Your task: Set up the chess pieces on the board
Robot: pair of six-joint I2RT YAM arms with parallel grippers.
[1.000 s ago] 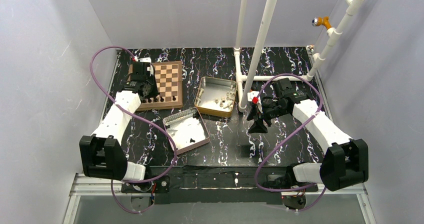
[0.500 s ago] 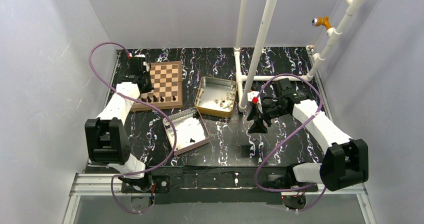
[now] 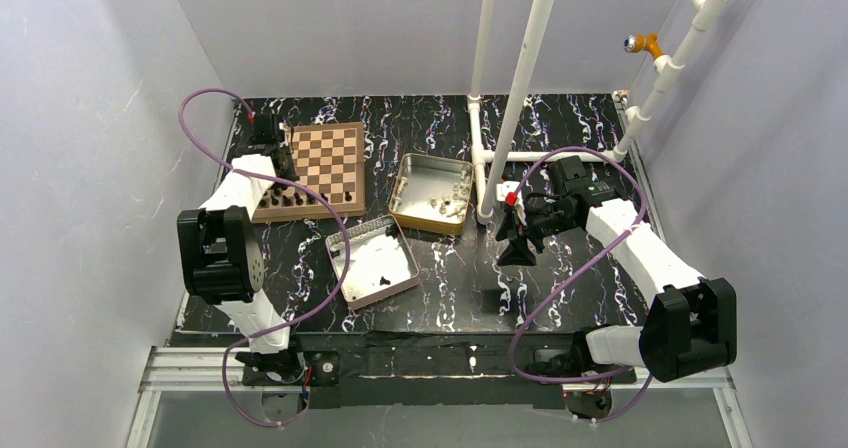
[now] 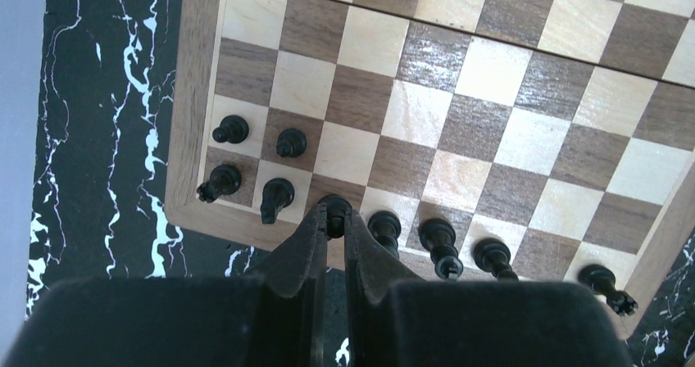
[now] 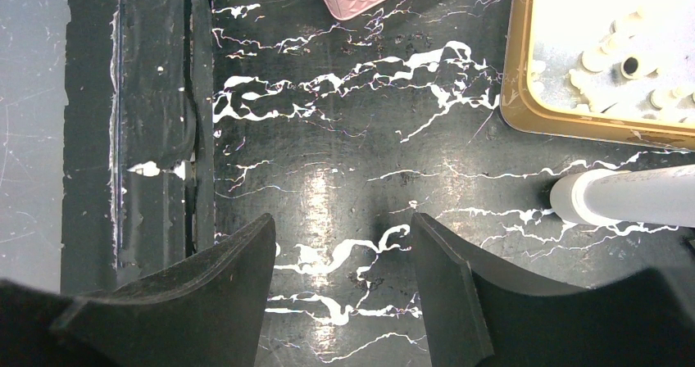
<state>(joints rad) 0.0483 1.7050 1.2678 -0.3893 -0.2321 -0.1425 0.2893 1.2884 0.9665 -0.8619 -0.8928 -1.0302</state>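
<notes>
Left gripper (image 4: 334, 219): jaws pinched almost together on the head of one black piece (image 4: 333, 210); this sits over the third square from the left corner in the near row of the board (image 4: 492, 150); cannot tell whether the piece's foot touches the square or hangs just above it.

Board: flat on the black marbled table (image 3: 450, 298); far rows bare of pieces in the left wrist view.

Other chess pieces (image 4: 438, 240) on the board, all black, eight counted:
- near row, two on the squares left of the held piece; three on the squares directly right of it; then one bare square; then one on the right corner square
- second row, two on the two leftmost squares

Right gripper (image 5: 342, 219): well to the right of the board, beyond the gold tin; jaws spread wide with nothing between them; only bare table shows under the gap.

Gold tin (image 3: 398, 190): just right of the board, apart from it; pale pieces (image 3: 445, 205) lie at its end away from the board.

Pink-sided tin (image 3: 384, 291): near the board's near right corner, on the side toward the arm bases; skewed relative to the board's edges.

White pipe (image 3: 520, 88): rises just past the gold tin, on the side away from the board.
</notes>
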